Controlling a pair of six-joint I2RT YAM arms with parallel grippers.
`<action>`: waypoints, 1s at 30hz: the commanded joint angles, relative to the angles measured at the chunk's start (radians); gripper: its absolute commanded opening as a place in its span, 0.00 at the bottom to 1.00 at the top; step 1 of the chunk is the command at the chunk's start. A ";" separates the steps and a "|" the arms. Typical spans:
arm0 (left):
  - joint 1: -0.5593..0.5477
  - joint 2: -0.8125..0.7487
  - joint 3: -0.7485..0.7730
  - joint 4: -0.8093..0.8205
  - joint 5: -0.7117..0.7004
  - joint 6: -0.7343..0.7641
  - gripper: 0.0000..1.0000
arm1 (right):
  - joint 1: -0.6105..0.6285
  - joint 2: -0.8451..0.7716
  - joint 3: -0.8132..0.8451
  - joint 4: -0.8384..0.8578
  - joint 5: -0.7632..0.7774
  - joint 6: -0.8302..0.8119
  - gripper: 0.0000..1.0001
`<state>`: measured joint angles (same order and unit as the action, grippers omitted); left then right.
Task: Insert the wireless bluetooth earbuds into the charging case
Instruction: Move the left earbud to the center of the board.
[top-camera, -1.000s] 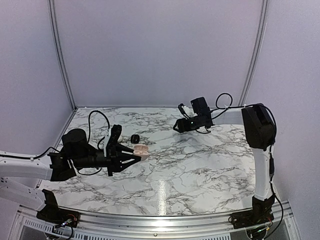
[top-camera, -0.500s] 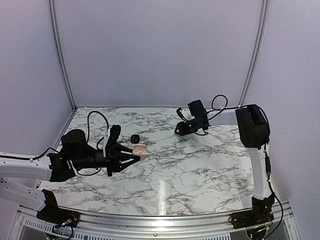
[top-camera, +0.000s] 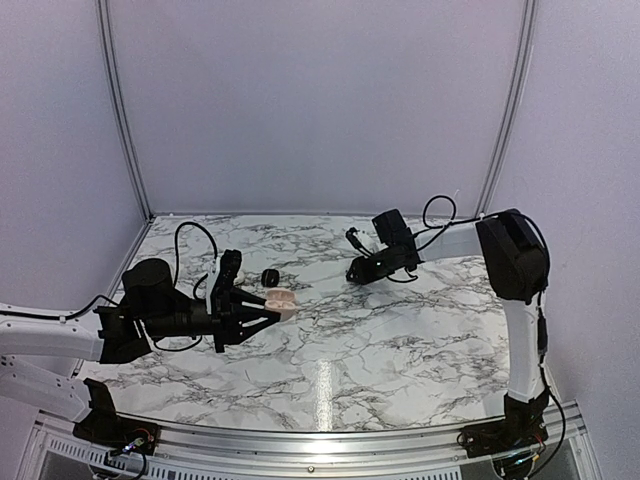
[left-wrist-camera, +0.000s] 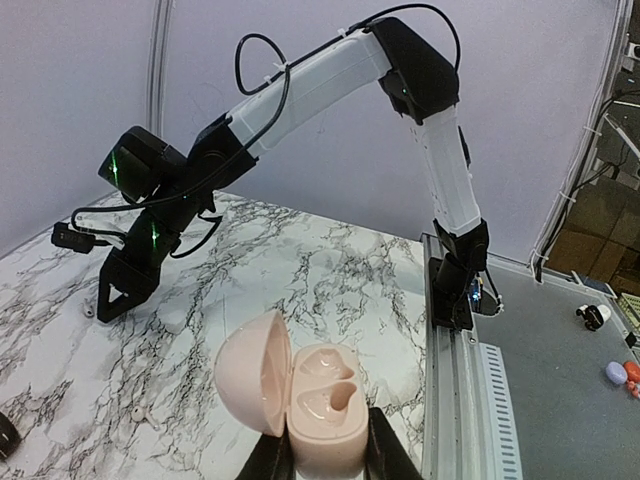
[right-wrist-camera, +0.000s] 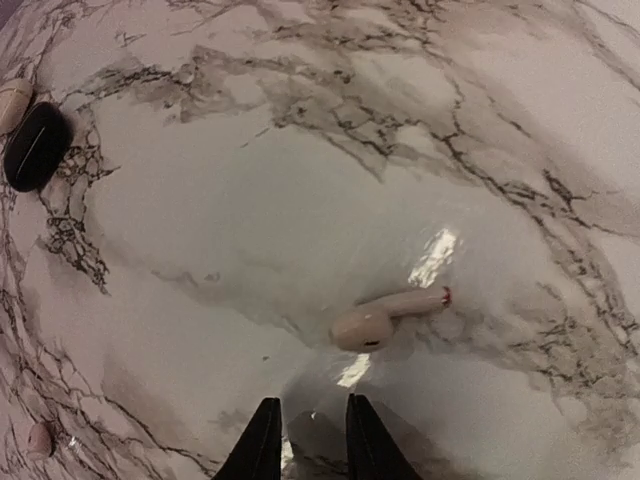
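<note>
Widen the empty, narrowly parted right hand, lower it astride the pink earbud lying on the desk just ahead, and pinch its rounded head, with the left hand clamped on the open case.

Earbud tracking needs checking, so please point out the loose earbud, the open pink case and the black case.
Earbud (right-wrist-camera: 362, 327): right wrist view, on its rounded head.
Pink case (left-wrist-camera: 322, 405): left wrist view, on its open base.
Black case (right-wrist-camera: 37, 146): right wrist view, on its top.
</note>
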<state>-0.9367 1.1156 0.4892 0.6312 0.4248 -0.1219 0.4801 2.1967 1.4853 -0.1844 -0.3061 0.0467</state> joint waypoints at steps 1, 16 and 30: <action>0.004 -0.005 -0.005 0.028 -0.006 0.016 0.00 | 0.047 -0.063 -0.076 0.014 -0.037 -0.043 0.23; 0.009 -0.007 -0.005 0.028 -0.011 0.012 0.00 | 0.028 -0.197 -0.153 0.053 0.039 -0.056 0.25; 0.013 -0.010 -0.007 0.028 -0.011 0.008 0.00 | -0.015 -0.009 0.106 -0.062 0.011 -0.119 0.43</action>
<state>-0.9298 1.1156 0.4889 0.6312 0.4175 -0.1188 0.4610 2.1418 1.5368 -0.1951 -0.2832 -0.0452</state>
